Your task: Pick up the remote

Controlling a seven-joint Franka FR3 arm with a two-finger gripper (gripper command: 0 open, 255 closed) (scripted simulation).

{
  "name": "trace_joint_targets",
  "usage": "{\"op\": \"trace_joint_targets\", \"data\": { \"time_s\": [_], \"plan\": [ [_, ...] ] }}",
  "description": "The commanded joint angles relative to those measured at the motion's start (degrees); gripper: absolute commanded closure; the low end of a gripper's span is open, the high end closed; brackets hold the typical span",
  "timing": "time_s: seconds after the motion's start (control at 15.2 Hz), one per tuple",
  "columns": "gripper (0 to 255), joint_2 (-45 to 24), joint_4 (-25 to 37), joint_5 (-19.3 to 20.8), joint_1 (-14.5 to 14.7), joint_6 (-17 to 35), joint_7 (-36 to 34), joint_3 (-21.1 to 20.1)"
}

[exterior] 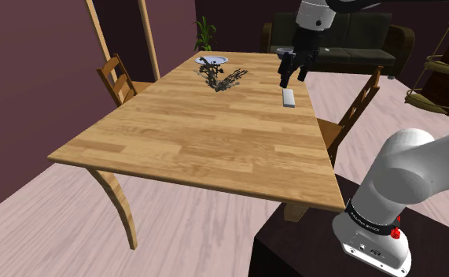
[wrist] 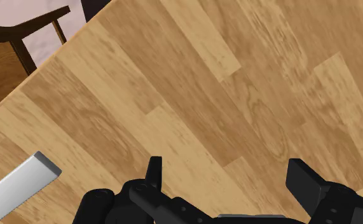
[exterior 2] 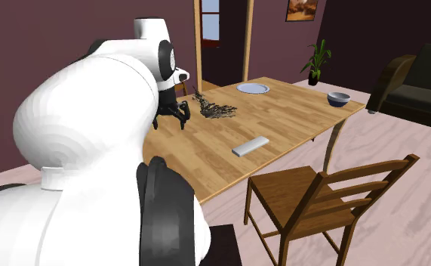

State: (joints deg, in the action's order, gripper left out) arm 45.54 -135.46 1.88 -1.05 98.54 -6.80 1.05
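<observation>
Right now the black gripper (exterior: 292, 80) is hovering above the wooden table (exterior: 191, 134), close to the edge on the shoulder view's right. Its fingers (wrist: 304, 181) are standing wide apart and clasping nothing. The remote (exterior: 288, 97), a slim light grey bar, is lying flat on the table near that same edge, showing just under the fingertips in the shoulder view, and neither finger is touching it. In the wrist view one end of the remote is showing off to the side of the fingers, outside the gap between them, and bare wood planks are lying under that gap. In the second exterior view the remote is resting near the table edge that faces a wooden chair (exterior 2: 323, 200), well apart from the other things on the top.

Farther along the table a dark tangled object (exterior: 222, 77) is sitting just beside a pale plate (exterior: 212, 60). A small grey bowl (exterior: 284, 52) is standing near the far corner, beyond the gripper. A second chair (exterior: 119, 79) is standing at the table's opposite side, on the shoulder view's left. The white arm (exterior: 407, 169) is rising from the stand at the lower right and reaching over the table. Behind the table a dark sofa (exterior: 348, 43) and a green potted plant (exterior: 205, 31) are standing against purple walls.
</observation>
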Motion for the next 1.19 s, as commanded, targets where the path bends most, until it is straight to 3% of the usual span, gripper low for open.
{"op": "trace_joint_targets", "data": {
  "time_s": [0.0,0.59,1.12],
  "plan": [
    [0,0.0,0.0,0.0,0.0,0.0,0.0,0.0],
    [0,-15.9,5.6,1.6,-5.0,8.2,-1.4,5.9],
    [0,-30.4,13.4,0.8,-8.5,12.9,-2.0,11.3]
  ]
}}
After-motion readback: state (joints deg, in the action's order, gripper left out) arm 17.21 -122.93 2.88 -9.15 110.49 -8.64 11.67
